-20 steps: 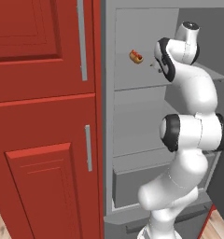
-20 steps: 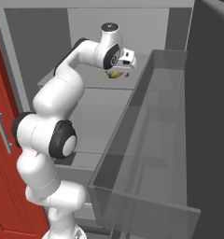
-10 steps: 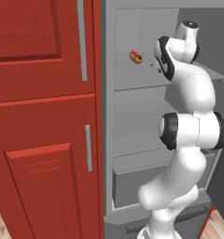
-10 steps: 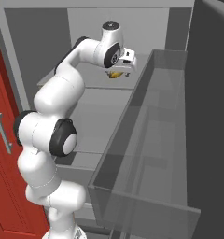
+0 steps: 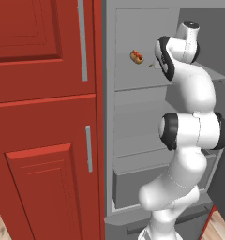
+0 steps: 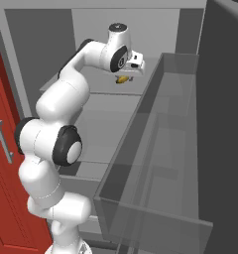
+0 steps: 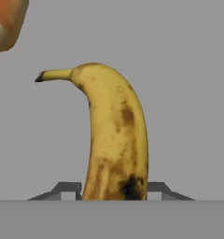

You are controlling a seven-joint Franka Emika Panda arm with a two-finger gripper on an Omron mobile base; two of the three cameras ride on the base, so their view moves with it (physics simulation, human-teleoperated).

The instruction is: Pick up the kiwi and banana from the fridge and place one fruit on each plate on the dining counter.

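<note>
In the hand view the yellow, brown-spotted banana (image 7: 116, 135) lies on a grey shelf of the fridge (image 6: 98, 106), its stem pointing left. My gripper (image 7: 114, 189) is shut on the banana's near end, with a dark fingertip pressed against each side. From the right base view the gripper (image 6: 127, 73) reaches over the upper shelf, and the banana (image 6: 122, 79) shows just under it. The kiwi, the plates and the dining counter are out of view.
A red-and-tan hot-dog-like item (image 5: 137, 56) sits on the same upper shelf, left of the banana. The fridge door with its clear bin (image 6: 155, 163) stands open at the right. Red cupboards (image 5: 44, 117) flank the fridge on the left.
The jaws have closed in from wide open onto the banana. The arm has hardly moved.
</note>
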